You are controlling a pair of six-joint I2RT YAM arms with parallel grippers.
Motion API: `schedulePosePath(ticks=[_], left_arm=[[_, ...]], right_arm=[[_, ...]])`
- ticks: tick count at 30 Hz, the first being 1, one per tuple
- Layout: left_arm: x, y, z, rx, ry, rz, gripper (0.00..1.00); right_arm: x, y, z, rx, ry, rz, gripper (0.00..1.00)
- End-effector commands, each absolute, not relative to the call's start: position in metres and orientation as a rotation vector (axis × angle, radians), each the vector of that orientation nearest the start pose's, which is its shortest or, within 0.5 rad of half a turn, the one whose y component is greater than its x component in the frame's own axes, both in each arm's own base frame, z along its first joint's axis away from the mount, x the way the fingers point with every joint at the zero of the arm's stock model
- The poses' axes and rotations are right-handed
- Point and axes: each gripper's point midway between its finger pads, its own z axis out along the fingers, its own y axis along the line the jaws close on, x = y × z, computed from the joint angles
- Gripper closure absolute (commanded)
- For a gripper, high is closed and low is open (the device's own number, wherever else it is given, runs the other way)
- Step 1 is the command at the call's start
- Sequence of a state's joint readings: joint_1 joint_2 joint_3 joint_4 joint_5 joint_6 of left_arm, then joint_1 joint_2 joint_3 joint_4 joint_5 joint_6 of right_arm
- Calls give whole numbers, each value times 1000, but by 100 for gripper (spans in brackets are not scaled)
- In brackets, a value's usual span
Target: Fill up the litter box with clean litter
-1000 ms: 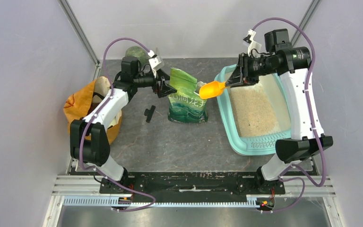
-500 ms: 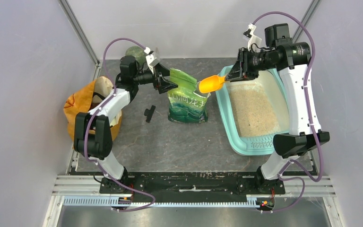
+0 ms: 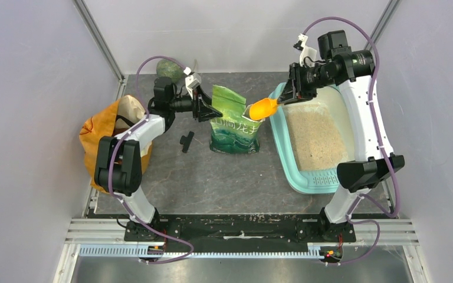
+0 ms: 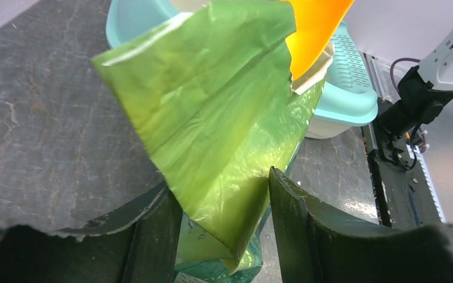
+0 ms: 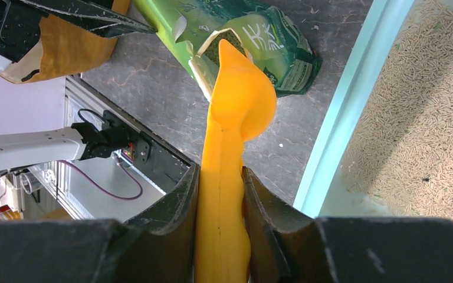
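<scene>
At the pouch (image 3: 234, 127), right end effector (image 5: 219, 177) is clamping the scoop (image 5: 239, 100); left end effector (image 4: 219, 186) is gaping around its flap (image 4: 212, 106). Next: plunging deeper.

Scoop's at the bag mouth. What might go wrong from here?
The left tool has only the top flap of the green pouch between its fingers; if that slips, the mouth may collapse on the orange scoop.
Pushing the scoop in could tip the standing pouch, spilling its contents on the table.
Carrying a loaded scoop to the litter box may drop granules.
</scene>
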State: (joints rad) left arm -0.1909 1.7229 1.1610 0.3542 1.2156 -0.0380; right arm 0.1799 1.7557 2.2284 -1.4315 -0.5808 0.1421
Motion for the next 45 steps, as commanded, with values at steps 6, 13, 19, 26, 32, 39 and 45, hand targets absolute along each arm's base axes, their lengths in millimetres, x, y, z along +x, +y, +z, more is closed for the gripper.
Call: schedulePosePath(ticks=[6,13,19,26,32,39,45], left_arm=[[367,-243,242,1028,1432,-1212,71],[351,-247,271,1034,1374,-1161,98],[340,-245,309,1040,1283,-1098,98],[329,-252,338,1105,1216,-1080,98],[320,-260,340,1198,1164,-1025,98],[325,-269,349,1254,1107,-961,98],[321,-283,360,1300,1033,-950,98]], right_arm=[[331,170,328,-352,2518,782,100],[332,166,321,-341,2544,722,100],[330,169,317,-326,2553,745,100],[338,186,311,-349,2554,759,100],[346,200,292,-364,2585,751,100],[335,202,272,-458,2620,782,100],[327,200,264,-445,2635,820,100]])
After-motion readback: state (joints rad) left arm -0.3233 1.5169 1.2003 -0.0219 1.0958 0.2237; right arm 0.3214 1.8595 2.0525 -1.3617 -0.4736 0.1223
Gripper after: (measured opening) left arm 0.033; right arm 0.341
